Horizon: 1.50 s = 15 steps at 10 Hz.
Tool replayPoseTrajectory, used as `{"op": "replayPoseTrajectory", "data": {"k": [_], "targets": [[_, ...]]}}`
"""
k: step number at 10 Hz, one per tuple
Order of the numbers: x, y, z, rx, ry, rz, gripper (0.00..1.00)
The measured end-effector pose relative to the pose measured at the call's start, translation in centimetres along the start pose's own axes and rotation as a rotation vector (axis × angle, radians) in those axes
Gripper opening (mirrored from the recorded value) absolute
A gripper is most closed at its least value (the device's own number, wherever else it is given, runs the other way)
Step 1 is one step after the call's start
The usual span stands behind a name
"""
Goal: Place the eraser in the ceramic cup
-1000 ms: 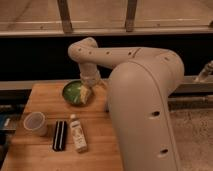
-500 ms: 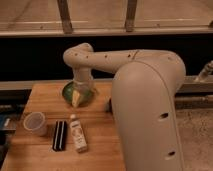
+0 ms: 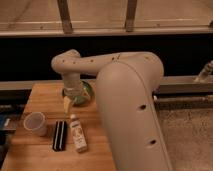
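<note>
The eraser (image 3: 59,135), a flat black block with a pale stripe, lies lengthwise on the wooden table (image 3: 30,156) near its front left. Just left of it stands the small white ceramic cup (image 3: 36,123), upright with nothing in it. My gripper (image 3: 69,102) hangs from the cream arm (image 3: 125,90) over the left edge of the green bowl (image 3: 86,93), behind and slightly right of the eraser. Its pale fingers (image 3: 66,104) point down, open and holding nothing.
A white labelled bottle (image 3: 77,133) lies right beside the eraser, parallel to it. The bulky arm covers the table's right side. A dark wall and metal rails run behind the table; grey floor lies to the right.
The wrist and gripper have swung left and toward the table's front, from above the bowl to its left edge. Eraser, cup and bottle have not moved.
</note>
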Motion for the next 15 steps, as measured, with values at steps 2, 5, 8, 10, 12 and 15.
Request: {"op": "replayPoseTrajectory", "data": {"k": [2,5,8,10,12,15], "targets": [[-0.2,0.8,1.2,0.004,0.032,-0.002,0.80],[-0.2,0.7,1.2,0.005,0.032,-0.001,0.80],[-0.3,1.1,1.5,0.015,0.052,-0.002,0.80],[-0.3,2.8,2.0,0.023,0.071,-0.011,0.80],[-0.1,3.6,2.4,0.023,0.074,-0.024,0.80],[-0.3,5.8,3.0,-0.029,0.056,-0.096,0.80]]}}
